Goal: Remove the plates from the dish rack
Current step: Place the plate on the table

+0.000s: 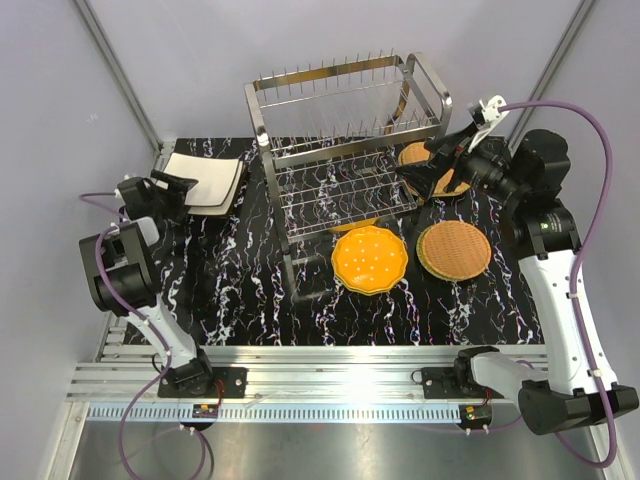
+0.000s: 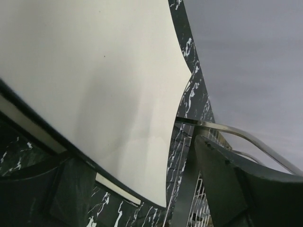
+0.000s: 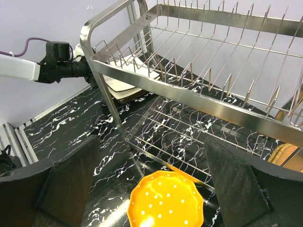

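Where the black, white-veined table (image 1: pixel 240 280) meets pale grey walls, an aluminium rail (image 1: pixel 300 375) runs along its near edge. Toward the far side stands the dish rack (image 1: pixel 340 130), with thin prongs upright in a row on its upper tier. A sliver of yellow rim shows under the near edge of its lower tier, too little to say more.

The plates seen whole lie flat on the table. A stack of cream square plates (image 1: pixel 205 180) sits at the far left, well apart from the rack. An orange scalloped plate (image 1: pixel 370 260) with white dots lies just in front of the rack. A tan woven plate (image 1: pixel 453 250) lies just beside it on the right. A second tan woven plate (image 1: pixel 425 160) lies right of the rack.

The left end effector (image 1: pixel 178 186) is at the cream stack, its fingers apart around the stack's edge, one of them clear of it. The right end effector (image 1: pixel 422 168) hangs over the second tan woven plate beside the rack's right end, its fingers spread wide with nothing between them.
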Controlling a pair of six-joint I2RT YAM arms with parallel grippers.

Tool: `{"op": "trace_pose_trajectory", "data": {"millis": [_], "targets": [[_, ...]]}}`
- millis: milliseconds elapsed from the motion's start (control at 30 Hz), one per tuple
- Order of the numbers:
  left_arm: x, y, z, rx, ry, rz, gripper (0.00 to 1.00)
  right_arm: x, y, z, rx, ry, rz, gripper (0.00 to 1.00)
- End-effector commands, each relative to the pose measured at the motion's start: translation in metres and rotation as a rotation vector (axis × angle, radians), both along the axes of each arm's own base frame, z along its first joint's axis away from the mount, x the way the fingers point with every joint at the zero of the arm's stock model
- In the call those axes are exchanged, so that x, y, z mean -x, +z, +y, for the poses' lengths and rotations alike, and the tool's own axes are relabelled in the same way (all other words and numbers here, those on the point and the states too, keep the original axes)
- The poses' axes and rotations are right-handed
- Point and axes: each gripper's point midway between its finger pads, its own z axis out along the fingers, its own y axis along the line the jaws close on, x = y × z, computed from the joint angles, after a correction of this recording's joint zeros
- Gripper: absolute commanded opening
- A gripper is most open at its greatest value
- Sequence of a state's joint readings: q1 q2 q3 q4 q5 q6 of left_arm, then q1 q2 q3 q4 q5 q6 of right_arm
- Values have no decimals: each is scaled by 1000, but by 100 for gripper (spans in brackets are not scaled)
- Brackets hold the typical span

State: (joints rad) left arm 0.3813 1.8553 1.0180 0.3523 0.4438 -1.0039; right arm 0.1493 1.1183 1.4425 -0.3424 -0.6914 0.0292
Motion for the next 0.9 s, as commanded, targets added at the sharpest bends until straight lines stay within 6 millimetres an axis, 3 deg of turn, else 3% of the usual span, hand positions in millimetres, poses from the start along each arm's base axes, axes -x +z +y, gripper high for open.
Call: {"op": "trace_pose_trajectory", "data": {"millis": [0, 200, 500, 700, 767, 833, 867], "targets": [[-2, 48, 13, -136, 14, -47, 84, 7, 15, -3, -7, -9, -68, 100], [15, 29, 11, -147, -14, 104, 92, 12, 18, -2, -15, 1, -80, 100], [26, 36, 3, -157, -48, 89, 94, 21, 14, -5, 0, -3, -85, 100], [58, 38, -7, -206, -72, 93, 94, 10, 3, -24, 16, -144, -28, 100], [69, 54, -12, -238, -77, 49, 94, 7, 1, -31, 34, -188, -34, 100], [84, 49, -18, -250, -88, 50, 95, 6, -2, -36, 46, -220, -33, 100], [92, 65, -20, -275, -79, 11, 95, 1, -5, -42, 49, -258, -22, 100]]}}
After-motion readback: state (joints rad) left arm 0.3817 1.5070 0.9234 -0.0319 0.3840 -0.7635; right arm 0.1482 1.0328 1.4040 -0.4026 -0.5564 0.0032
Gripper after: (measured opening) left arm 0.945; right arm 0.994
